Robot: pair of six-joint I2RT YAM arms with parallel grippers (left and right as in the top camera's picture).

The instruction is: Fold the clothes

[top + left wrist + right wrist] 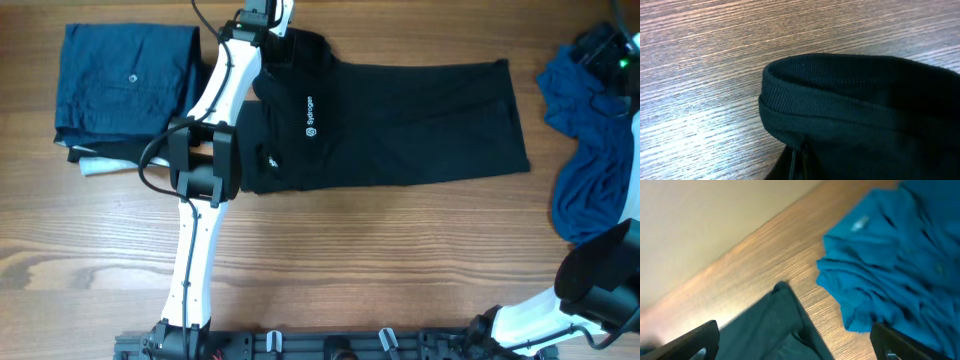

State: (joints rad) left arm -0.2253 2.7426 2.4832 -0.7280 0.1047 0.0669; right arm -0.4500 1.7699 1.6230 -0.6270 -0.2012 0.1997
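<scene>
Grip check: left pincer [258,28] is pressed together on a ribbed edge of the black shirt [400,125], close to the far edge of the worktop [350,260], left of centre. In the wrist view the rib bunches up right at the closed tips; whether it is cuff or collar I cannot tell. The shirt lies as a long flat band across the far half of the worktop, logo up, its other end reaching toward the right side. Right pincer [795,326] is spread wide and holds nothing, hovering near the far right corner over the crumpled blue garment [585,150], which lies along the right edge. A folded dark-blue garment [125,80] sits at the far left corner, touching the left arm's side of the shirt. Step in hand, as I judge it: take the pinched end across to fold the band shorter. To do it well: lift only enough to clear the cloth below, carry the edge straight along the band toward the right end so the sides stay aligned, and lay it down before releasing. The right pincer could hold down or take the matching corner, else the fold may skew. Risk: a thin pinch on the rib may slip.
</scene>
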